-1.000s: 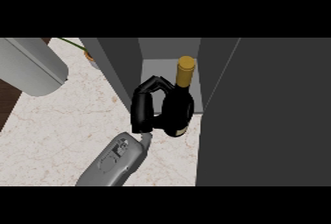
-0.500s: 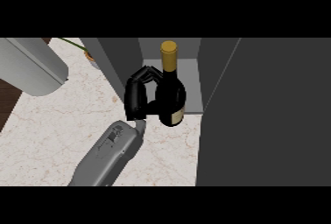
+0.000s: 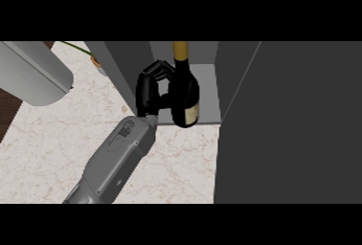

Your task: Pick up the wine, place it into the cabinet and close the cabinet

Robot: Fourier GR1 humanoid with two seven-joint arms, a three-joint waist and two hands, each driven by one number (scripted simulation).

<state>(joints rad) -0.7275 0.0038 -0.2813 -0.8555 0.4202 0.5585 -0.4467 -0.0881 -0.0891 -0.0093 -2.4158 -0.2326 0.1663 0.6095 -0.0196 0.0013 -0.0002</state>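
The wine (image 3: 185,91) is a dark bottle with a gold-capped neck and a pale label, held upright. My left hand (image 3: 146,93) is shut on it from its left side, fingers curled over the bottle's shoulder and thumb round its body. The bottle is in the opening of the grey cabinet (image 3: 206,81), its base at the front edge of the cabinet floor; I cannot tell whether it touches the floor. The cabinet door (image 3: 290,124) stands open and fills the right of the view. My right hand does not show.
The counter (image 3: 50,153) is pale marble. A large light grey cylinder (image 3: 32,72) lies at the upper left. A green stem and a small orange pot (image 3: 95,61) sit behind the cabinet's left wall (image 3: 124,60).
My left hand has carried the bottle away from me and into the cabinet opening; the forearm has stretched farther forward. The door has not moved.
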